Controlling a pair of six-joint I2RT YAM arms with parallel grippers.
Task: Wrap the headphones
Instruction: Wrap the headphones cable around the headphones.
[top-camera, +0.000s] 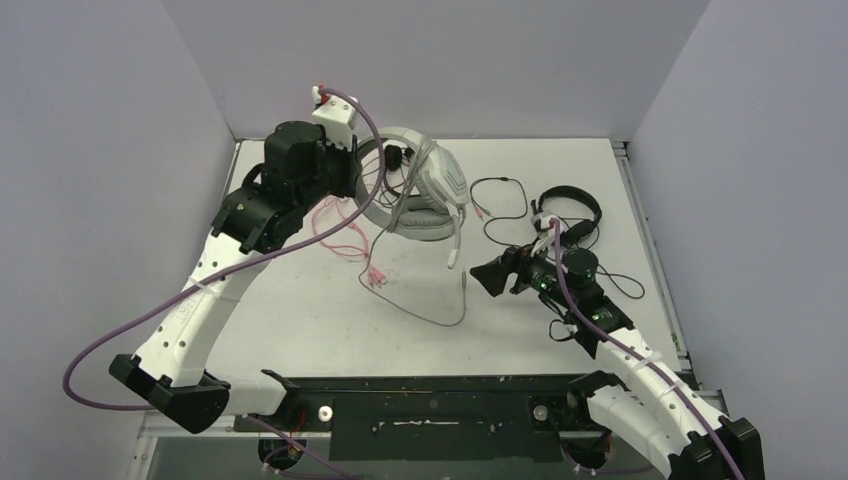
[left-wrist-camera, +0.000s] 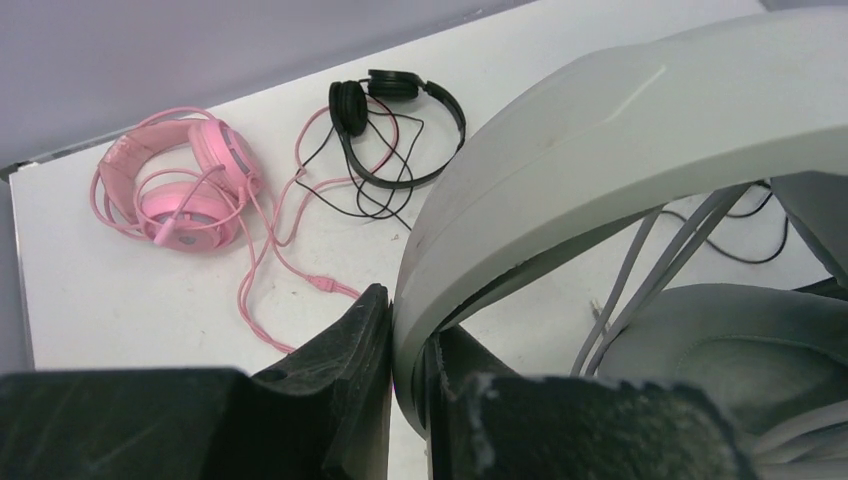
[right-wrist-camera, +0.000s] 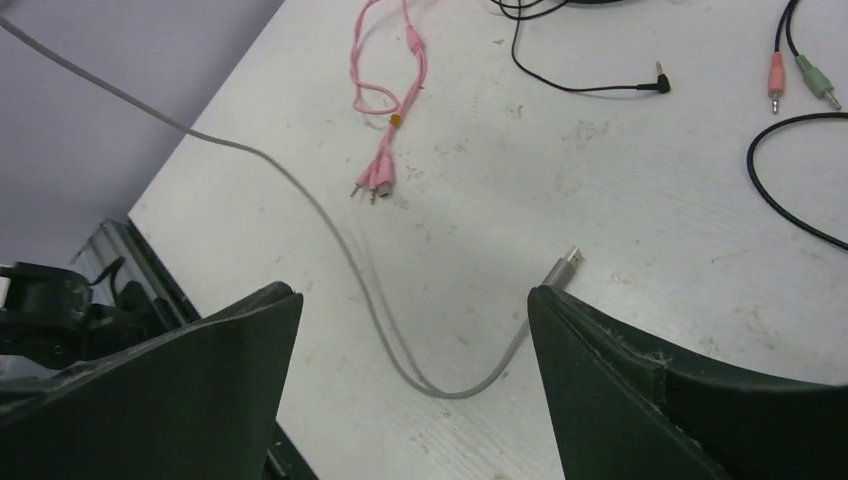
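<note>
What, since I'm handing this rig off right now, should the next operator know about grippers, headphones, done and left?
Left gripper: shut on the headband of the white-grey headset.
Right gripper: open, empty, over the grey cable, whose plug lies loose on the table.
Pink headset and one black headset: on the table, cables sprawled.
Second black headset: near the right gripper, cable loose.
Done: grey cable partly wound around the white-grey headset.
Left: finish that one, wrap the other three.
</note>
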